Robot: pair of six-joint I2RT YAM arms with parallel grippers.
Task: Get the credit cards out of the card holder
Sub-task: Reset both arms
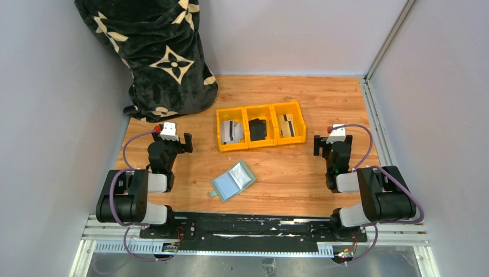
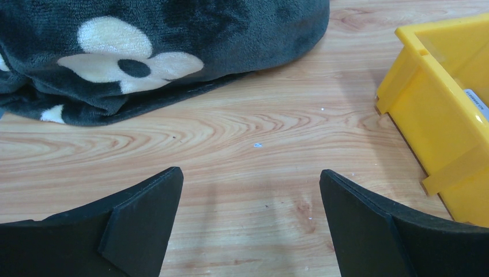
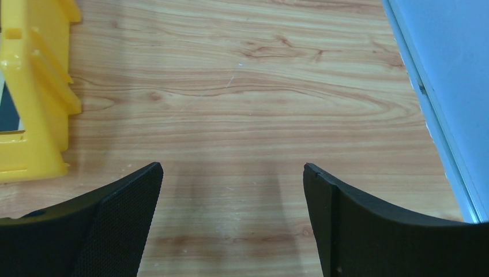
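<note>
So the sage-green folding card holder [image 1: 232, 182] is lying flopped open on the wooden table [image 1: 288, 173], at about 6 o'clock from the yellow plastic three-compartment tray [image 2: 424, 109]. Its clear sleeves face up with something pale inside, but from the top view I honestly can't tell if that's a card. The tray's left bin has a pale card with a dark stripe [image 1: 232, 131], the right bin has another pale card [image 1: 286, 126], and the middle one holds a black block [image 1: 258, 129]. The left gripper [image 2: 248, 190] sits around 10 o'clock from the holder, jaws spread wide, nothing between them. The right gripper [image 3: 230, 184] is at 2 o'clock, also spread wide and empty. A dark plush blanket with cream patterns [image 1: 155, 52] is piled at the table's 11 o'clock corner.
</note>
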